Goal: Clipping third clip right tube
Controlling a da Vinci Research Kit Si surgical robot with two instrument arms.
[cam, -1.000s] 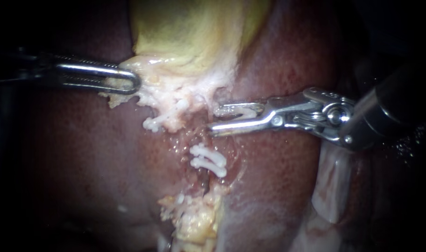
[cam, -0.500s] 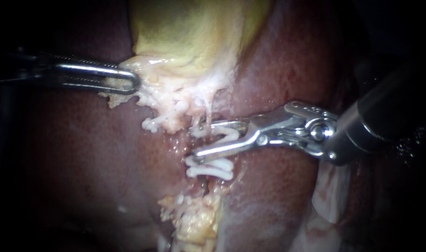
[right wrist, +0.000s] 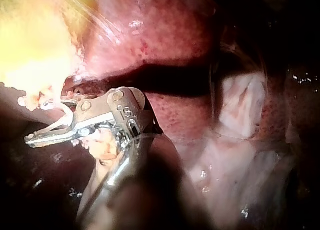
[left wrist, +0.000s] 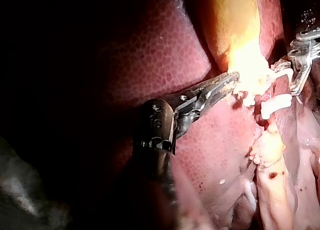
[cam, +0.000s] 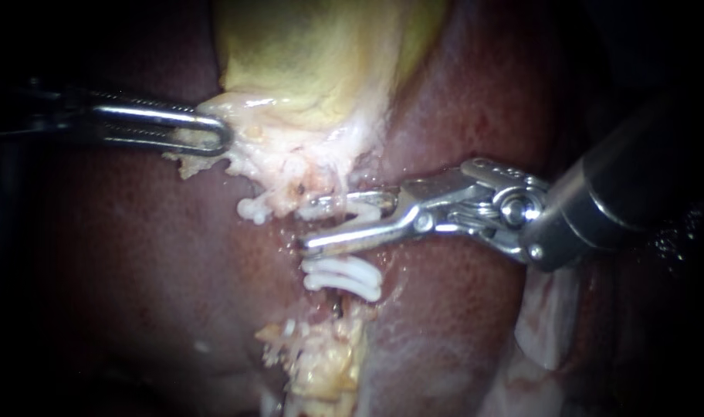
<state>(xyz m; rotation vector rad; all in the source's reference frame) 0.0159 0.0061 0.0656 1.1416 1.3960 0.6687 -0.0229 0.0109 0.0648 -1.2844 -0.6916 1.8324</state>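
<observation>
**Third clip waiting over the right tube**

My right instrument (cam: 309, 225) carries a white plastic clip (cam: 365, 212), not yet closed, in jaws standing apart, astride the thin reddish right tube (cam: 330, 225) and just above two closed white clips (cam: 344, 276). I judge it should squeeze only once both tips reach past the tube. My left instrument (cam: 222, 137) pinches pale tissue (cam: 252, 150) below the yellow gallbladder (cam: 313, 62). The dark red liver (cam: 136, 255) around them leaves little room.
</observation>
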